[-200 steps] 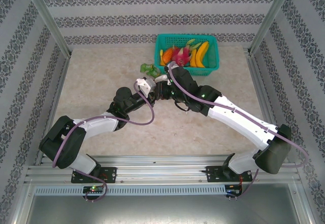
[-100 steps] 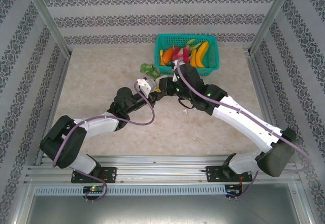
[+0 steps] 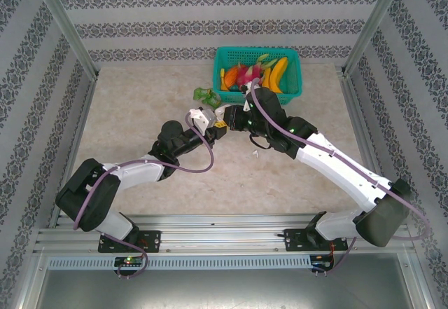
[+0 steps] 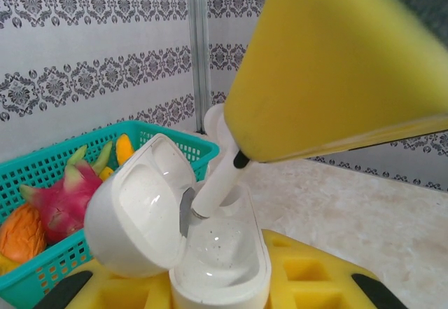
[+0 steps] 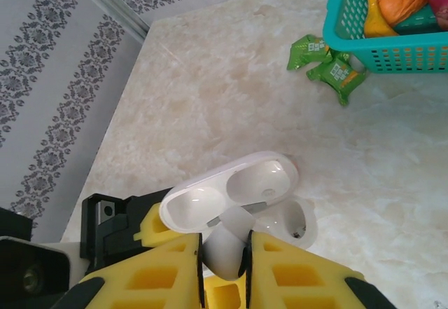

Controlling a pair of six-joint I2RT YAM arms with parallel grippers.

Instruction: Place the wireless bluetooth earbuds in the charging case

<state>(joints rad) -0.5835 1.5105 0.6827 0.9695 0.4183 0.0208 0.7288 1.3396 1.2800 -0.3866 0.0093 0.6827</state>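
My left gripper (image 3: 218,128) is shut on the white charging case (image 4: 218,263), held upright with its lid (image 4: 136,214) swung open to the left. My right gripper (image 3: 235,118) is shut on a white earbud (image 5: 225,249). Its stem (image 4: 215,184) points down into the case's open wells, its tip at the hinge side. In the right wrist view the open lid (image 5: 231,186) and the case body (image 5: 292,223) lie just beyond my fingertips. A tiny white piece (image 3: 256,153), maybe another earbud, lies on the table under the right forearm. The pink buds are out of view.
A teal basket (image 3: 294,78) of toy fruit stands at the back of the table. Two green packets (image 3: 205,96) lie left of it. Patterned walls and metal posts ring the marble-look tabletop (image 3: 140,113).
The right arm has swung back and its gripper has come in over the case held by the left gripper. The small white piece on the table is now uncovered.
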